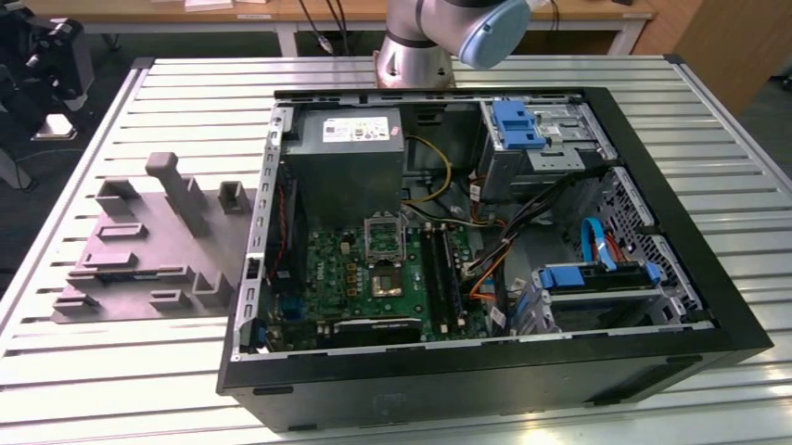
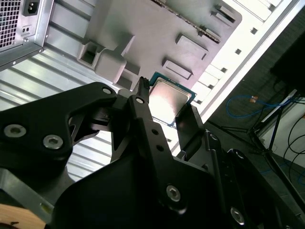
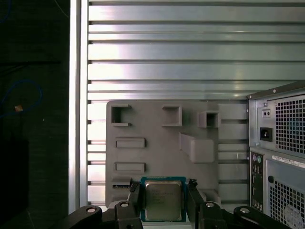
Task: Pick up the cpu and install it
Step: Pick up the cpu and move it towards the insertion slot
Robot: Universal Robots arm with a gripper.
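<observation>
My pincer is closed narrowly on the cpu. One finger presses each of two opposite edges, so the silvery top faces the wrist cameras and stays level. The second wrist view shows the same hold: the pincer clamps the cpu by its rim, not its face. I judge this edge grip is meant to spare the underside.

The chip hangs above the grey moulded tray, well clear of its raised blocks, near the tray's border. Its two ungripped edges are free, with nothing touching them.

There is open room all round. Bare slatted table stretches past the tray. On one side of the tray stands the rear of the computer case, close by. On the tray's opposite side the table edge drops to dark floor.

In the exterior view the tray lies just beside the open case. The socket frame sits inside on the green motherboard, hemmed by cables.
</observation>
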